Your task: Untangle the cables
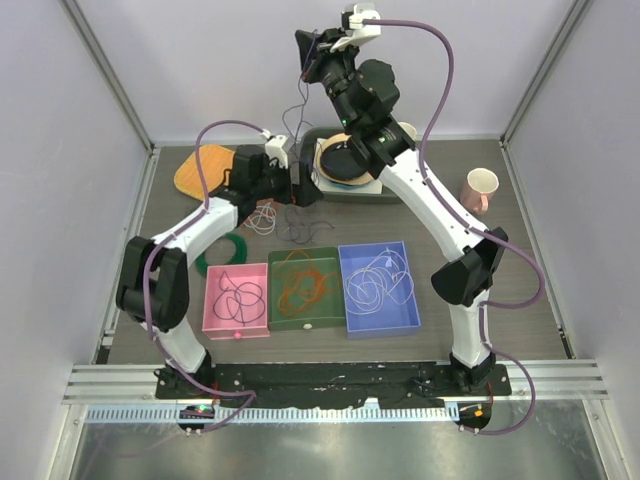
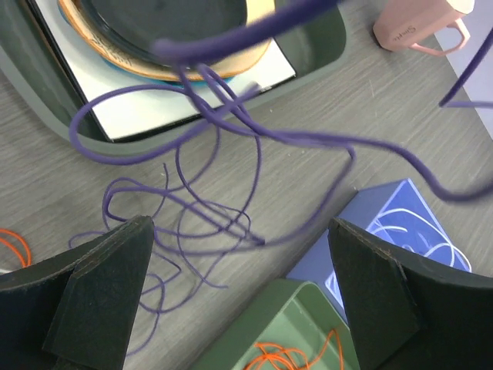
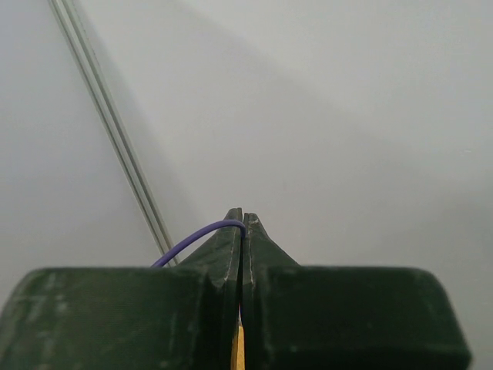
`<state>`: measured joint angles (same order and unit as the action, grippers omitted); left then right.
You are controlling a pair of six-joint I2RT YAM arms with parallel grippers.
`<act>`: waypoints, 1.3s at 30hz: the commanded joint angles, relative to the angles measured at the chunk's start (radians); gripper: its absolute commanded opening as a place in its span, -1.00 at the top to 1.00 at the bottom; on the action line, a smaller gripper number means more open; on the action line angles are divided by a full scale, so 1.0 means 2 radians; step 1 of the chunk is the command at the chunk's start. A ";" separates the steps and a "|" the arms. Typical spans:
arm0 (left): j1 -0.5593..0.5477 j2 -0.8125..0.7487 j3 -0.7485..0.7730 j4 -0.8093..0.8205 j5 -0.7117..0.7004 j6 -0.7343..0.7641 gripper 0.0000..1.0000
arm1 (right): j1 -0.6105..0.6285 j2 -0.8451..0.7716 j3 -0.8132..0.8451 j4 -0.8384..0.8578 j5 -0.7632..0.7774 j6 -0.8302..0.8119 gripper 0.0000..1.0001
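Pinching purple cable (image 2: 308,140) tight with right gripper (image 3: 243,225), raised high above dark tray (image 2: 320,46). Hovering with left gripper (image 2: 239,227) spread wide over cable's tangle on counter (image 2: 370,100), just beside tray.

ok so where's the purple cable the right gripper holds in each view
top external: purple cable piled centre, beyond the green tray, strand up to the right gripper
left wrist: cable loops across the middle
right wrist: lower centre, pinched in gripper tips
shared landmark: blue tray, top and left wrist only

One thin purple cable (image 2: 300,140) hangs in slack loops, its lower end tangled flat below.
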<state>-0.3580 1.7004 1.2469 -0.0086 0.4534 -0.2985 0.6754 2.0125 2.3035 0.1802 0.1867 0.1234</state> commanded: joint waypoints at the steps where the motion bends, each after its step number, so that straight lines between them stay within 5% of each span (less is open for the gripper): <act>1: 0.000 0.033 0.035 0.046 -0.004 -0.009 -1.00 | 0.010 -0.029 0.028 0.018 0.047 0.011 0.99; 6: -0.001 0.058 0.042 0.065 -0.031 -0.036 -0.86 | 0.011 -0.031 0.024 0.015 0.072 0.016 0.99; 8: 0.000 0.058 0.040 0.076 -0.045 -0.052 -0.57 | 0.011 -0.038 0.013 0.017 0.075 0.017 0.99; 9: 0.000 0.054 0.039 0.085 -0.053 -0.055 -0.39 | 0.011 -0.040 0.009 0.017 0.076 0.017 0.99; 10: -0.001 0.053 0.036 0.086 -0.060 -0.056 0.07 | 0.011 -0.044 0.007 0.016 0.079 0.016 0.99; 13: 0.000 0.034 0.022 0.076 -0.133 -0.051 0.99 | 0.011 -0.053 -0.004 0.013 0.102 -0.009 0.99; 20: 0.026 0.001 -0.014 0.011 -0.309 -0.055 1.00 | -0.002 -0.075 -0.033 0.019 0.206 -0.121 0.99; 27: 0.147 -0.012 -0.051 -0.037 -0.291 -0.142 1.00 | -0.076 -0.101 -0.075 -0.007 0.275 -0.144 0.99; 35: 0.164 0.014 -0.003 -0.115 -0.318 -0.154 1.00 | -0.141 -0.140 -0.108 -0.034 0.282 -0.161 0.99; 39: 0.164 0.008 -0.017 -0.089 -0.261 -0.161 1.00 | -0.145 -0.155 -0.116 -0.072 0.227 -0.171 0.99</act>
<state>-0.0242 1.7264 1.1946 -0.1947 -0.1417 -0.5968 0.3820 1.7897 2.0651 0.0731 0.7124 -0.1749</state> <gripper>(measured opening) 0.017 0.036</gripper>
